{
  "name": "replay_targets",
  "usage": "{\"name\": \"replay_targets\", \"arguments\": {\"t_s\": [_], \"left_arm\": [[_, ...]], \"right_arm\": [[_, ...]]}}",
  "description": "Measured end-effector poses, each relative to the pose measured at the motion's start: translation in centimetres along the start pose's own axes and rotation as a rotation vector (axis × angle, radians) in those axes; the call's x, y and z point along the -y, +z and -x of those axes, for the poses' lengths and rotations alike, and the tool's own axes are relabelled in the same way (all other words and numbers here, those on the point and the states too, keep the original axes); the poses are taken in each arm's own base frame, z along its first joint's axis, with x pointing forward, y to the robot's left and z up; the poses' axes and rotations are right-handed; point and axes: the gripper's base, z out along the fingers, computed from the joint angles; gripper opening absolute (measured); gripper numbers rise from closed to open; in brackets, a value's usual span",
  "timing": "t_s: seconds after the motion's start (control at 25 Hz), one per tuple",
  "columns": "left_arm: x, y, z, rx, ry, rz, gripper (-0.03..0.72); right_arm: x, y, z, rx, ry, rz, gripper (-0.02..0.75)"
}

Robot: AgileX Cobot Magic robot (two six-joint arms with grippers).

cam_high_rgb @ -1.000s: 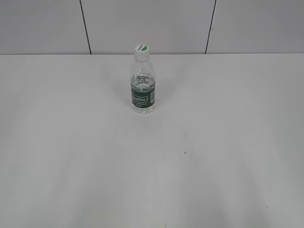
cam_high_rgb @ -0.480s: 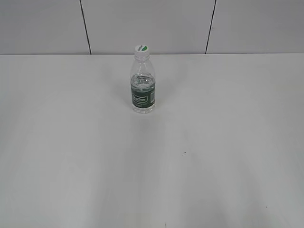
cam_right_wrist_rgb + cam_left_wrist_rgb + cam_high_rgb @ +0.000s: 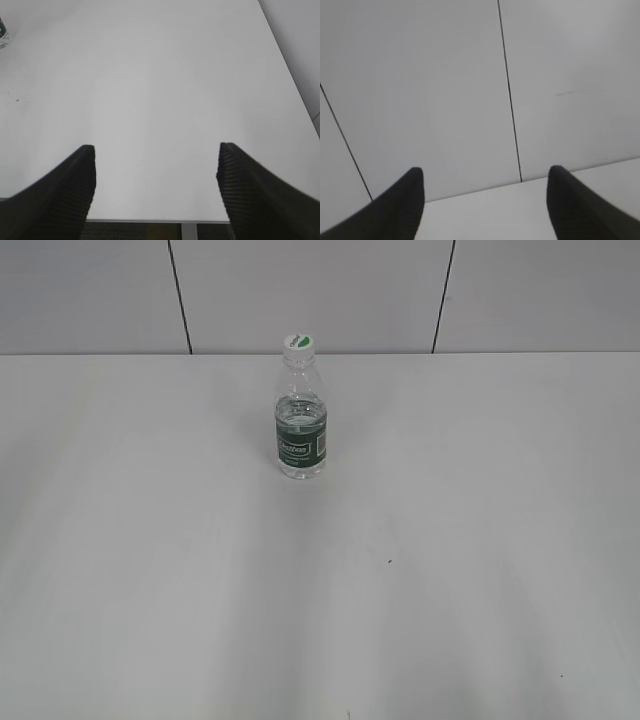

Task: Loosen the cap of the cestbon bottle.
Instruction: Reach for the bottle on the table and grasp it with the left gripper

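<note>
The cestbon bottle (image 3: pixel 301 425) stands upright on the white table toward the back centre of the exterior view, clear with a dark green label. Its white cap (image 3: pixel 299 343) with a green patch sits on top. Neither arm shows in the exterior view. My left gripper (image 3: pixel 485 175) is open and empty, facing the back wall and the table's far edge. My right gripper (image 3: pixel 156 150) is open and empty over the table's near edge. A sliver of the bottle's base (image 3: pixel 2 35) shows at the far left edge of the right wrist view.
The white table (image 3: pixel 420 570) runs to a grey panelled wall (image 3: pixel 320 290) with dark seams. The table's near edge (image 3: pixel 150 220) and a metal leg below it show in the right wrist view. A small dark speck (image 3: pixel 389 561) lies on the table.
</note>
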Motion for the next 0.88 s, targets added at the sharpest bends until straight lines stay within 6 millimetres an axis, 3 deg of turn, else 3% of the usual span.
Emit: {"name": "replay_targets", "arguments": {"t_s": [0.2, 0.48, 0.72, 0.88], "left_arm": [[0.3, 6.0, -0.9, -0.046, 0.011, -0.017, 0.466], [5.1, 13.2, -3.2, 0.040, 0.088, -0.141, 0.460], [8.7, 17.8, -7.8, -0.030, 0.101, -0.217, 0.438], [10.1, 19.5, -11.4, -0.068, 0.072, -0.264, 0.434]], "right_arm": [[0.0, 0.0, 0.0, 0.000, 0.000, 0.000, 0.577], [0.0, 0.0, 0.0, 0.000, 0.000, 0.001, 0.577], [0.0, 0.0, 0.0, 0.000, 0.000, 0.001, 0.577], [0.0, 0.0, 0.0, 0.000, 0.000, 0.001, 0.577]]}}
